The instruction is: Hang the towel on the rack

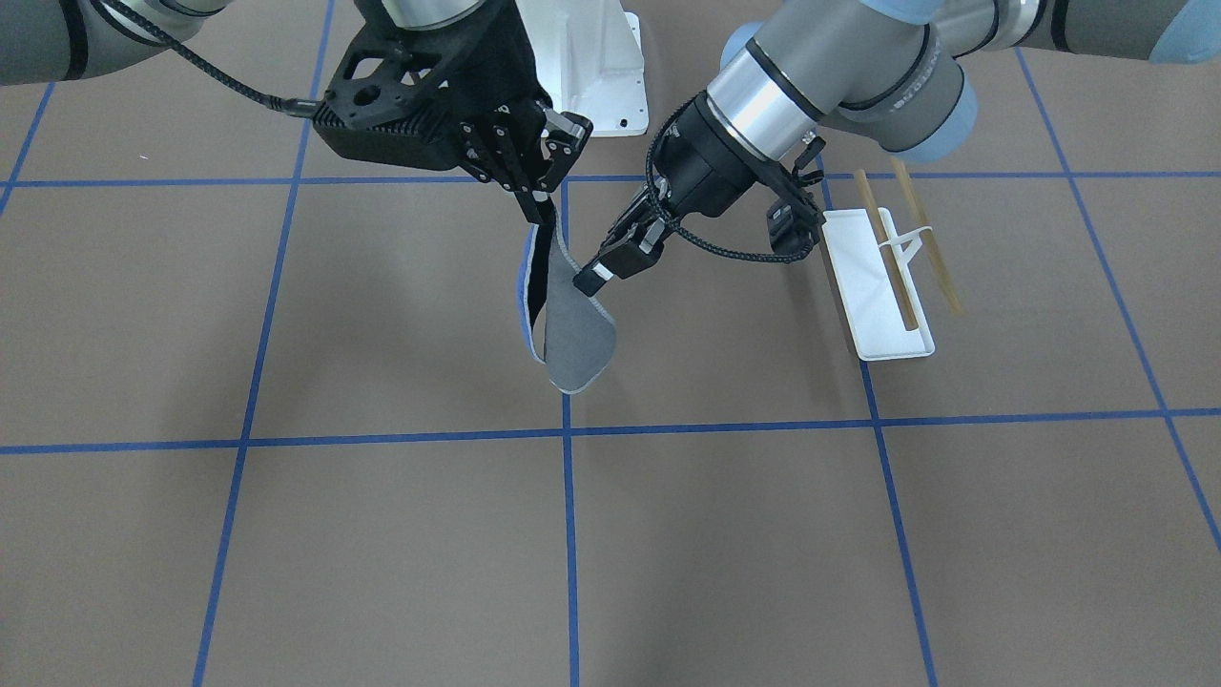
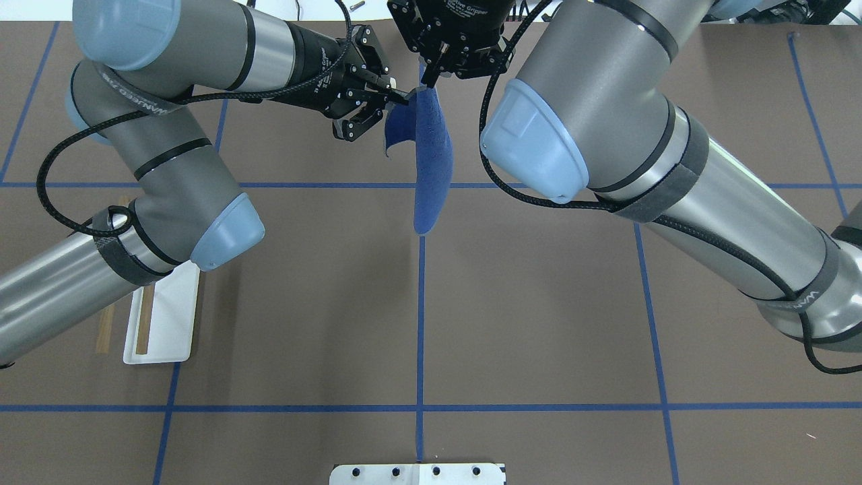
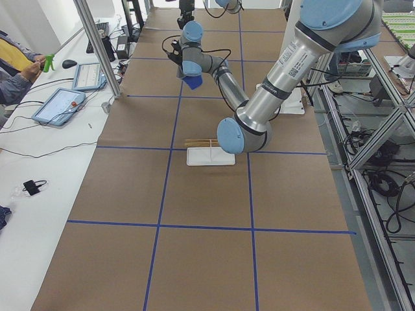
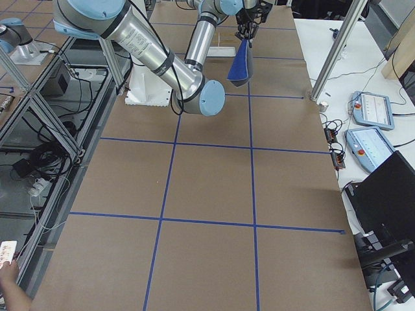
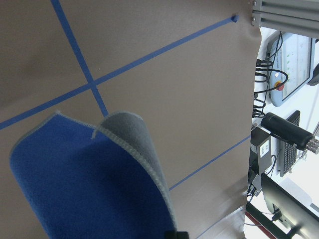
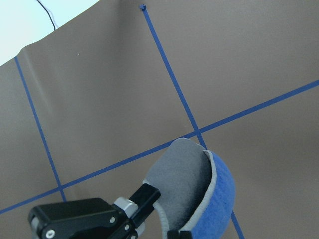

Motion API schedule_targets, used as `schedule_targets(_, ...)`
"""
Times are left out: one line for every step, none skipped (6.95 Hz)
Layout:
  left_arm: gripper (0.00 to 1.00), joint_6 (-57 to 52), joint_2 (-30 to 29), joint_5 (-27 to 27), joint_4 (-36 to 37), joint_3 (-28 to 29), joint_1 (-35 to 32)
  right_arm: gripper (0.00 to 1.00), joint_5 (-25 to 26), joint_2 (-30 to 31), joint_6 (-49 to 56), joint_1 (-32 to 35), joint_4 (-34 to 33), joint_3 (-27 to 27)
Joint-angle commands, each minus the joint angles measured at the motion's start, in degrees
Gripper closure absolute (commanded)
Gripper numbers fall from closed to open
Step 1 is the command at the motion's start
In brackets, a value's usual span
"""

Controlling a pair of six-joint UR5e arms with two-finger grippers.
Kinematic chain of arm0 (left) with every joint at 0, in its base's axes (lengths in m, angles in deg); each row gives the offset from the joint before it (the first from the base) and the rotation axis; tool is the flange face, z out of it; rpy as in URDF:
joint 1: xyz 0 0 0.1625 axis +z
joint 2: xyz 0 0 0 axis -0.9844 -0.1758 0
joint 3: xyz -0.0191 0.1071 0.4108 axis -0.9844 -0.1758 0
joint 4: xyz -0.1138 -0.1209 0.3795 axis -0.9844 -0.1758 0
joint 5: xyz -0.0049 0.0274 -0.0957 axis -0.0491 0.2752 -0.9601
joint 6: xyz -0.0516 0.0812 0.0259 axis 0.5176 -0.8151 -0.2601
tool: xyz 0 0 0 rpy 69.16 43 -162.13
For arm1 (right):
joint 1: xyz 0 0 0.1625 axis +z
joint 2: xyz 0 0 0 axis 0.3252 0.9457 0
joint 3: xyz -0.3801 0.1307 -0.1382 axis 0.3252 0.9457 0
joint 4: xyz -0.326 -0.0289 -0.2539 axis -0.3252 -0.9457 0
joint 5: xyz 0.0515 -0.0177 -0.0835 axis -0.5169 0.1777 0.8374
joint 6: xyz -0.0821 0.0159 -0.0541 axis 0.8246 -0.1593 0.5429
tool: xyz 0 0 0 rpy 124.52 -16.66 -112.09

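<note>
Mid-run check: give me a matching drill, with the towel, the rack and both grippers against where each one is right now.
1 towel
2 rack
3 left gripper
4 right gripper

A stands on the table, nothing hung on it
B grips the towel's top edge
C hangs in the air, off the table
D pinches the towel's side edge

Pairs: 1-C, 2-A, 3-D, 4-B

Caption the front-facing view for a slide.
Right claw, left claw grip grey and blue cloth towel near white wooden rack.
</note>
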Motion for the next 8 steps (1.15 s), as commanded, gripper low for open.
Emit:
schedule_targets(1.0,-2.35,0.14,-0.15,-0.46,-0.04,0.0,0.01,0.26,0.56,0.56,0.06,0.03,-0.81)
schedule_targets(1.0,-6.55,0.22,-0.5,-0.38,-0.13,0.0,0.0,0.26,1.87,0.91,0.06,0.03,-2.21)
schedule_targets(1.0,-8.77,0.31,-0.68,-0.29,-0.13,0.0,0.0,0.35,2.92,0.91,0.15,0.03,-3.53)
schedule_targets(1.0,-13.58,2.14,-0.77,-0.29,-1.0,0.0,0.0,0.35,4.94,1.17,0.5,0.03,-5.28)
schedule_targets(1.0,-21.45,5.9,-0.77,-0.2,-3.62,0.09,0.0,0.35,7.57,3.09,1.02,0.03,-7.39)
schedule_targets(1.0,-28.15,9.68,-0.85,-0.2,-6.6,0.09,0.0,0.35,10.46,5.28,1.55,0.03,-9.41)
schedule_targets(1.0,-30.04,13.63,-1.2,0.06,-10.11,-0.09,0.0,0.35,12.49,7.39,2.25,0.03,-10.3)
schedule_targets(1.0,-29.28,19.5,-1.47,-0.02,-14.58,-0.35,0.0,0.44,13.65,8.63,2.34,0.12,-10.31)
